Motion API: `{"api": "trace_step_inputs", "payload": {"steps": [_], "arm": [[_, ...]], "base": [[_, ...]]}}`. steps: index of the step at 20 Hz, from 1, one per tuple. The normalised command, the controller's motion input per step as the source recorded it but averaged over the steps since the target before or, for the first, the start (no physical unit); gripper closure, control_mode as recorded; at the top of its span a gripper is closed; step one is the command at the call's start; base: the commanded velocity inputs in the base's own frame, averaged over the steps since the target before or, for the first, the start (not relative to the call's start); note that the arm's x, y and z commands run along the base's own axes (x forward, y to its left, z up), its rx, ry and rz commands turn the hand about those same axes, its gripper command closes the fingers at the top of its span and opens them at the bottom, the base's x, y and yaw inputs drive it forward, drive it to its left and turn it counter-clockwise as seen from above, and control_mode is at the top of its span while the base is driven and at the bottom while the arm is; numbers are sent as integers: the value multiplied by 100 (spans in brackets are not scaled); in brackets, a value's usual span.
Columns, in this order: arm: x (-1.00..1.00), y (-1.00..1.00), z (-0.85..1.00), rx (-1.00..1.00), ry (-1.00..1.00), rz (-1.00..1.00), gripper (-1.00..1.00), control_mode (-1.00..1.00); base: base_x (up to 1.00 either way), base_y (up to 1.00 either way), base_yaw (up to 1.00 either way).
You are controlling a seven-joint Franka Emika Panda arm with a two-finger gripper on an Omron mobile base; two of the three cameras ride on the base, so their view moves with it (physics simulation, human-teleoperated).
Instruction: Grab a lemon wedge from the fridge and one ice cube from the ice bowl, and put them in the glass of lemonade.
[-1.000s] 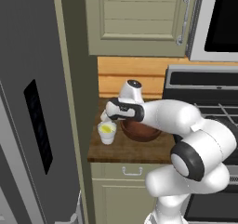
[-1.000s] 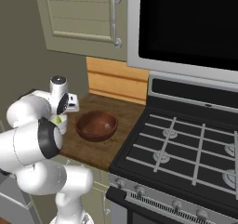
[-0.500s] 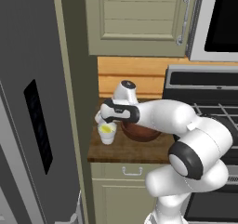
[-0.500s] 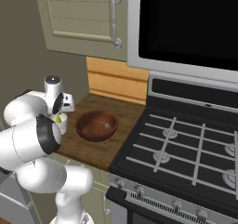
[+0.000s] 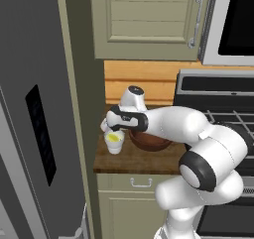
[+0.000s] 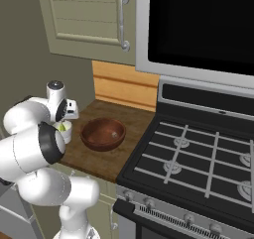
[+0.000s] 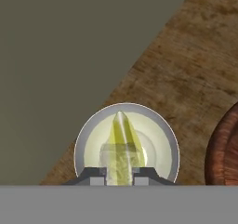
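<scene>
The glass of lemonade (image 7: 160, 130) stands on the wooden counter right below my gripper (image 7: 120, 173), at the counter's left end (image 5: 114, 143). A yellow lemon wedge (image 7: 121, 128) lies in its pale liquid. My gripper is shut on a small translucent ice cube (image 7: 111, 157), held just over the glass's mouth. In the left base view the gripper (image 5: 106, 127) hangs over the glass, beside the olive wall panel. The reddish-brown ice bowl (image 5: 149, 140) sits just right of the glass, also the ice bowl (image 6: 103, 134). The grey fridge (image 5: 30, 94) stands at the left, door closed.
A black gas stove (image 6: 198, 158) adjoins the counter on the right, with a microwave (image 6: 198, 29) above it. Olive wall cabinets (image 5: 149, 20) hang over the counter. A tall olive panel (image 5: 82, 109) stands between the fridge and the counter, close to my hand.
My hand has shifted slightly left above the glass, still holding the ice cube. The bowl and glass have stayed put.
</scene>
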Motion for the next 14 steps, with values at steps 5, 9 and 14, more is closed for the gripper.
{"api": "trace_step_inputs", "payload": {"steps": [5, 9, 14], "arm": [[0, -5, -2, 0, 0, 0, 100, -100], [5, -15, -1, 0, 0, 0, 100, -100], [19, -6, 0, 0, 6, 0, 100, -100]], "base": [[0, 0, 0], [0, 0, 0], [0, 0, 0]]}}
